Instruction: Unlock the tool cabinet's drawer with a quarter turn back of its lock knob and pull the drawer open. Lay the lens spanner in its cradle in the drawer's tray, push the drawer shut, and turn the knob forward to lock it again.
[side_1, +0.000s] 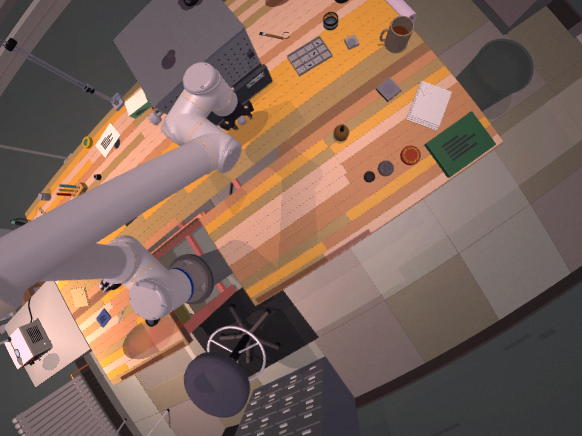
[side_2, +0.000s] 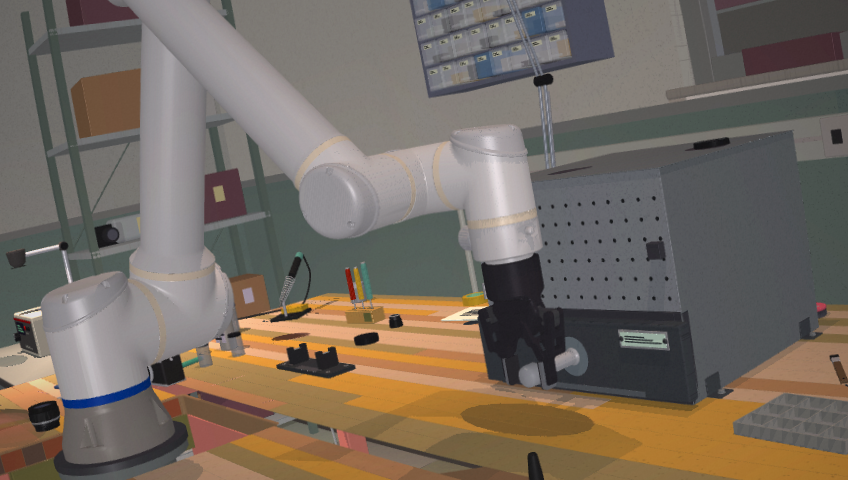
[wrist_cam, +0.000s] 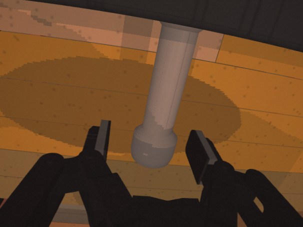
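Note:
My gripper (wrist_cam: 150, 147) (side_2: 526, 372) hangs in front of the tool cabinet's dark drawer (side_2: 619, 357), open around the rounded end of the drawer's grey lock knob (wrist_cam: 165, 100) (side_2: 550, 363), which sticks straight out from the drawer front. The drawer sits flush in the grey cabinet (side_2: 666, 238) (side_1: 185, 45). The lens spanner (side_1: 274, 34) lies on the bench beyond the cabinet.
Behind the bench stand a wall and shelving (side_2: 119, 148). A compartment tray (side_1: 310, 55) (side_2: 797, 422) lies right of the cabinet. A black cradle block (side_2: 315, 360) and small caps lie to the left. The bench in front of the drawer is open wood.

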